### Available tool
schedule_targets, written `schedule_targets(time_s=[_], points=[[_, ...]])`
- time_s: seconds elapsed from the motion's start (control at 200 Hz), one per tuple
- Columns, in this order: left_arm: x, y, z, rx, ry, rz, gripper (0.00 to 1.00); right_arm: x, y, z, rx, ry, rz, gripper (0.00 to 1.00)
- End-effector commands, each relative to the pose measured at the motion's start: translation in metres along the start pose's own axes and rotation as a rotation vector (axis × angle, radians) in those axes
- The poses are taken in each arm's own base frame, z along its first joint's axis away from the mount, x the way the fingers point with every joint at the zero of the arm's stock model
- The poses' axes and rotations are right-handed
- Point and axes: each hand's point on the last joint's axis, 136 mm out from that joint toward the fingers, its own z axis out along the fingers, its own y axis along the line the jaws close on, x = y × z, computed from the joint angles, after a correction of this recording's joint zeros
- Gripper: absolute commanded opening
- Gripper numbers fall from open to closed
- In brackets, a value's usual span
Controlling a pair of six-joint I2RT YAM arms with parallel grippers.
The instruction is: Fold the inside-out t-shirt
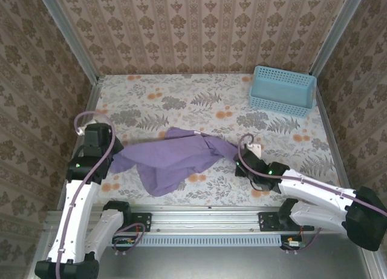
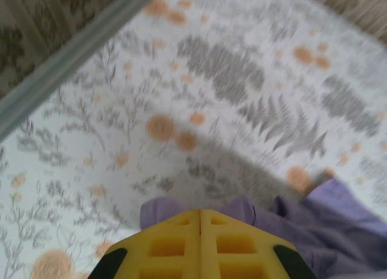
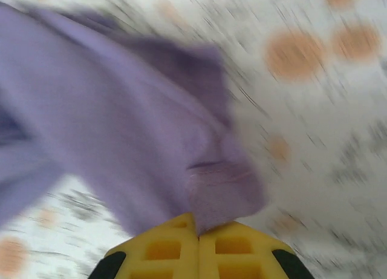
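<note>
Left claw (image 2: 201, 213): fingers were pressed together, with a fold of lavender cloth emerging just past the tips. Judged clamped on the left end of the garment.
Right claw (image 3: 198, 221): fingers were likewise together, with a seamed edge of cloth caught at the tips. Judged clamped on the right end. The view was blurred, so the depth of the bite could not be confirmed.
Inside-out t-shirt (image 1: 172, 161): lay at the near middle of the surface, strung between the two claws. It was bunched and creased, with one lobe reaching toward the near edge. No lettering could be made out.
Surface (image 1: 181, 103): floral-patterned, carrying the garment.
Blue basket (image 1: 283, 90): stood at the far right corner, well apart from the garment.
Stage, as judged: spreading out, with no fold yet made.
Risk 1: either hold appeared shallow, so pulling the arms apart could slip the cloth free.
Risk 2: which parts of the garment were held could not be told. Mismatched holds would leave the cloth twisted and any fold skewed.
Risk 3: the near lobe could drag over the near edge if the cloth were drawn nearer.
</note>
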Motion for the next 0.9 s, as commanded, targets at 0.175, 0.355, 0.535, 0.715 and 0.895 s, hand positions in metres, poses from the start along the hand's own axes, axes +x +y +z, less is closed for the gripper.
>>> schedule_targets(time_s=[0.175, 0.355, 0.535, 0.715, 0.895], points=[[0.049, 0.028, 0.022, -0.042, 0.099, -0.054, 0.00, 0.000, -0.042, -0.010, 0.126, 0.035, 0.161, 0.40], [0.048, 0.030, 0.024, -0.033, 0.099, -0.072, 0.00, -0.046, -0.046, -0.013, 0.110, 0.016, 0.189, 0.60], [0.045, 0.027, 0.024, -0.017, 0.094, -0.076, 0.00, -0.050, -0.040, 0.009, 0.108, 0.062, 0.218, 0.61], [0.045, 0.027, 0.025, -0.015, 0.098, -0.073, 0.00, -0.021, -0.025, 0.034, 0.057, 0.155, 0.255, 0.61], [0.044, 0.026, 0.027, -0.014, 0.104, -0.078, 0.00, 0.006, -0.008, 0.048, 0.037, 0.231, 0.236, 0.59]])
